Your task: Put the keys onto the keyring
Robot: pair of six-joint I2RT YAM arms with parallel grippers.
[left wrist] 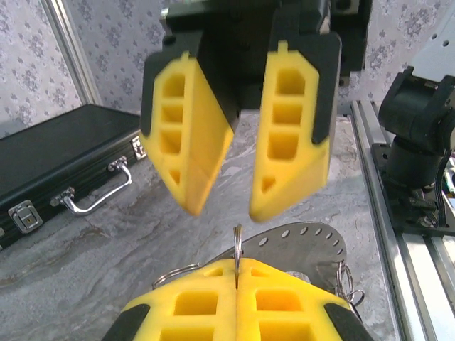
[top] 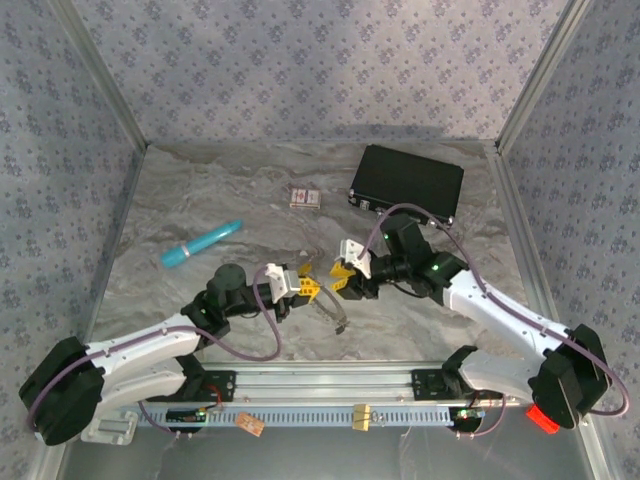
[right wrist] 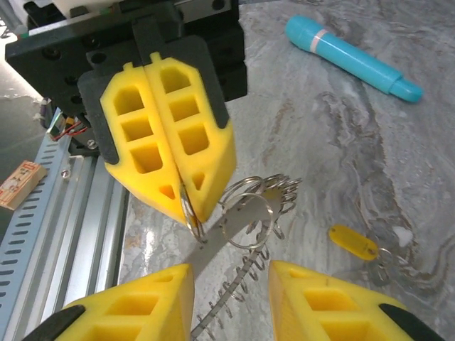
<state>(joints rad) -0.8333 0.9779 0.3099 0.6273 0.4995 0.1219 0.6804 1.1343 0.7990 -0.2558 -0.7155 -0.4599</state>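
Jaws, left gripper (right wrist: 190,212): yellow pads pressed together, clamped on the thin edge of the keyring (right wrist: 256,202) and holding it on edge over the table (right wrist: 341,142).
Jaws, right gripper (left wrist: 226,209): standing apart with nothing gripped, facing the left gripper tip to tip, just beside the ring.
Keyring: a bunch of thin silvery loops with a toothed strip trailing from it, between the two grippers near the front middle of the table. Whether its lower part rests on the marble or hangs just above it, I cannot tell.
Yellow-headed key (right wrist: 353,241): lying flat on the table, near the ring but apart from it, on the side away from the left gripper. It is not on the ring.
Tan key: too small to make out.
Step in hand: by my reading, one arm steadies the ring while the other is free to close on it. The yellow key, at least, is not yet threaded.
Next move calls for: the right gripper to stay up by the ring and close on it while the left grip stays firm.
Bystanders: a teal stick (right wrist: 352,53) and a black case (left wrist: 57,156), both well apart from the work.
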